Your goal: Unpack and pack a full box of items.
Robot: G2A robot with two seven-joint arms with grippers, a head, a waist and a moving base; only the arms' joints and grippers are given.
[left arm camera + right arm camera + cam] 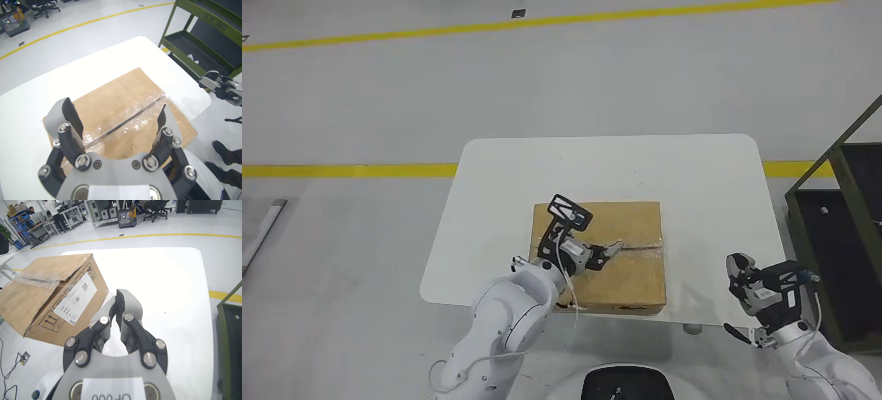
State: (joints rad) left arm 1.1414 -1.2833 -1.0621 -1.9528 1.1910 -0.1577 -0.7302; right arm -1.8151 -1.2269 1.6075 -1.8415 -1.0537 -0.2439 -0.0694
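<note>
My left gripper (115,106) hangs over the box (121,89) on the table (28,113), jaws spread; the taped seam (132,117) runs diagonally between them. The right gripper (117,296), jaws pressed together, sits well apart off the box's labelled end, so the left looks nearer for opening.

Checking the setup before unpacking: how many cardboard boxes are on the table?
1. The box sits on the robot-side half of the table, tape across its top seam, under the open left gripper. Nothing on the table could hide another.
</note>
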